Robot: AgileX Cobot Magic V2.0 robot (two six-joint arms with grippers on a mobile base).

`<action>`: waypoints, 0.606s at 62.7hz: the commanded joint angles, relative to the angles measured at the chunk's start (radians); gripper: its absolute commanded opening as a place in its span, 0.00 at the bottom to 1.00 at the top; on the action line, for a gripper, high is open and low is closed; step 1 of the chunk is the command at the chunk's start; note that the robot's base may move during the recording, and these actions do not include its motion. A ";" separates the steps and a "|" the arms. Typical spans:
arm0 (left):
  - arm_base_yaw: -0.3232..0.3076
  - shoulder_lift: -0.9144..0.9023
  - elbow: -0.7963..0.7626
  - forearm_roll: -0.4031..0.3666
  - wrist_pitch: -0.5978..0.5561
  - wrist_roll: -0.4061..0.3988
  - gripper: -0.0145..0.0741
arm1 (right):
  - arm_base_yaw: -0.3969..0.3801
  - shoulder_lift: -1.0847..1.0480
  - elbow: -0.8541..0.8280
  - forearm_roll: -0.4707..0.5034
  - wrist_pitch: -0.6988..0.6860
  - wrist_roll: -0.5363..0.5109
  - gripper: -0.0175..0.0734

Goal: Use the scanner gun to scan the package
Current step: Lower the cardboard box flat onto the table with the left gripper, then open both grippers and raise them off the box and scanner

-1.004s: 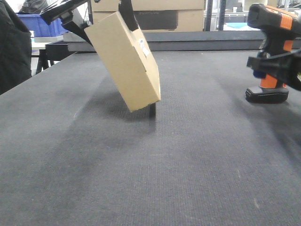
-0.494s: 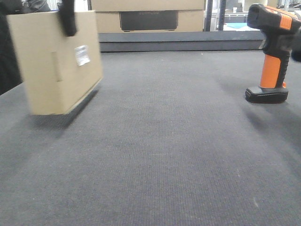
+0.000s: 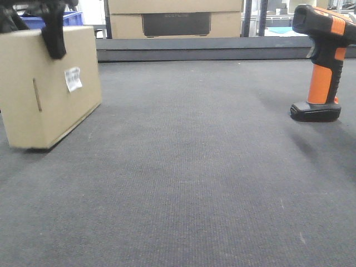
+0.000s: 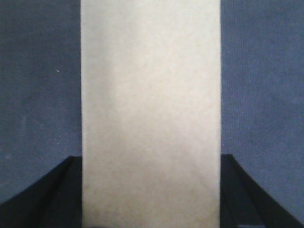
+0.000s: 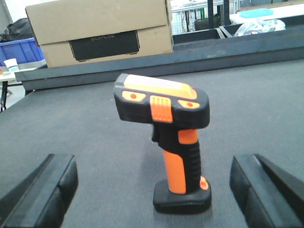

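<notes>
The package, a plain brown box with a small white label, stands at the far left with its lower edge at or just above the dark mat. My left gripper holds it from above, one black finger lying over its face. In the left wrist view the package fills the gap and my left gripper is shut on it. The scanner gun stands upright on its base at the right. My right gripper is open, with the scanner gun ahead of it, untouched.
Large cardboard boxes with a dark panel sit behind a raised dark ledge at the back of the mat. A blue bin is at the back left. The mat stretches between package and scanner.
The left gripper carried the package from mid-table to the far left, turned it more upright and lowered it. The right gripper, around the scanner's handle a second ago, has drawn back; the scanner stayed put.
</notes>
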 commanded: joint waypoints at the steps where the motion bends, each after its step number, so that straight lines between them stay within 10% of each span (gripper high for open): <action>1: 0.002 -0.016 0.016 -0.003 -0.050 0.005 0.04 | -0.001 -0.012 0.004 -0.006 0.026 -0.006 0.81; 38: 0.002 -0.016 0.020 -0.003 -0.050 -0.055 0.11 | -0.001 -0.012 0.004 -0.006 0.031 -0.006 0.81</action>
